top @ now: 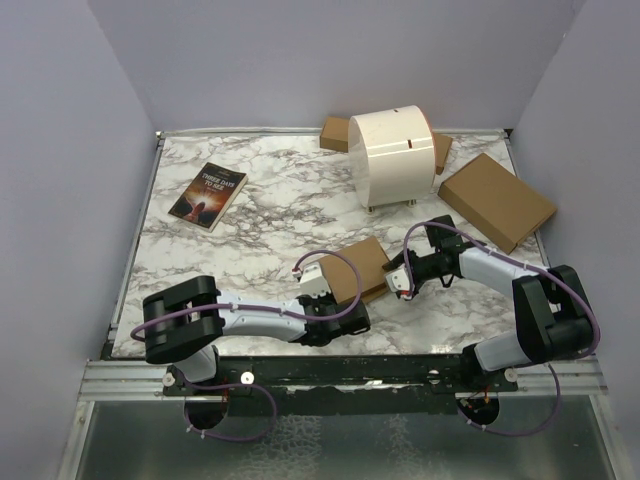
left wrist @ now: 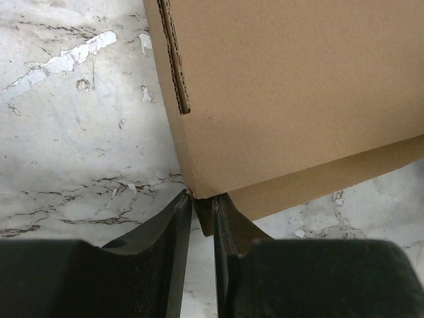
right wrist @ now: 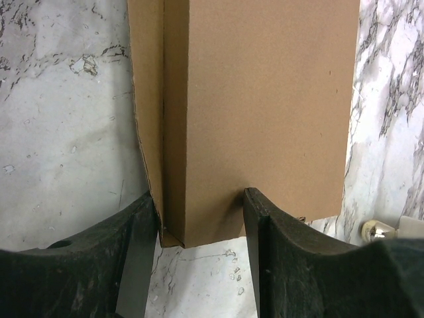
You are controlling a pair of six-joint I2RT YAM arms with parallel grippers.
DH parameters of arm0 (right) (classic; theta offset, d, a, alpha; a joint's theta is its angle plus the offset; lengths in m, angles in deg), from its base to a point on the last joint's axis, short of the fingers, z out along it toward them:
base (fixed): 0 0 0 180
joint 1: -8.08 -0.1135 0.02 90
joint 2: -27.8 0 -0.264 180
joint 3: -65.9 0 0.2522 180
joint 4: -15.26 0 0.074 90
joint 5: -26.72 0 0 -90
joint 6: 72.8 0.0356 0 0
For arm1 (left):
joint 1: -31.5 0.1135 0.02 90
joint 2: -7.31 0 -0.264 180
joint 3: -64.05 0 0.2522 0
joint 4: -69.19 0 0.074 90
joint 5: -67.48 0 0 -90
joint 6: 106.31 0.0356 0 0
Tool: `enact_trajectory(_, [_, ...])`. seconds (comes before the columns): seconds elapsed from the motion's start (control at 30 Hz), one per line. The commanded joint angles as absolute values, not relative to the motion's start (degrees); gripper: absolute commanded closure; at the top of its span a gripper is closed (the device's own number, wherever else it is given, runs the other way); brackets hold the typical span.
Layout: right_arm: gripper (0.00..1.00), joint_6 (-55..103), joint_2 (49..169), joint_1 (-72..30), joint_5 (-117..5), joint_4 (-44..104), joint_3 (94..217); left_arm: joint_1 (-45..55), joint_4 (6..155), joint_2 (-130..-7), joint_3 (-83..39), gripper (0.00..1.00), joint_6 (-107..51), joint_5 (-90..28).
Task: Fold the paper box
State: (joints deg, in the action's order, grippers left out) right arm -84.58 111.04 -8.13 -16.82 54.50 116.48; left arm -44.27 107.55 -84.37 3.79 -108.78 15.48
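The paper box [top: 357, 265] is plain brown cardboard, partly folded, and lies near the table's front between my two grippers. My left gripper [top: 320, 293] is at its near-left corner. In the left wrist view the jaws [left wrist: 202, 211] are almost together, pinching a thin cardboard flap under the paper box [left wrist: 285, 86]. My right gripper [top: 401, 279] is at the box's right end. In the right wrist view its jaws [right wrist: 202, 222] straddle the end of the paper box [right wrist: 265, 99]: the left finger [right wrist: 142, 232] touches the side flap and the right finger [right wrist: 258, 225] presses the broad panel.
A book [top: 208, 195] lies at the back left. A white cylinder [top: 392, 156] stands at the back centre with brown cardboard pieces [top: 334, 133] behind it. A larger, thicker brown box [top: 496, 200] sits at the back right. Grey walls enclose the marble table [top: 250, 240].
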Motion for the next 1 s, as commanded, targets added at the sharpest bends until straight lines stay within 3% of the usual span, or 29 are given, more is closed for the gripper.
enact_trajectory(0.0, [0.50, -82.35, 112.65, -9.15, -17.22, 57.11, 116.38, -45.14, 112.12, -85.77, 3.13, 0.79, -108.58, 12.90])
enact_trajectory(0.4, [0.50, -82.38, 112.72, -9.23, -17.16, 57.15, 116.55, -45.13, 114.16, -85.86, 1.96, 0.81, -108.31, 12.32])
enact_trajectory(0.73, [0.50, -82.47, 112.79, -9.23, -17.12, 57.24, 116.73, -45.14, 113.76, -86.77, 2.21, 0.72, -107.96, 10.64])
enact_trajectory(0.97, [0.50, -82.42, 112.86, -9.24, -16.97, 57.24, 116.80, -45.44, 114.87, -87.38, 0.86, 0.72, -107.66, 10.71])
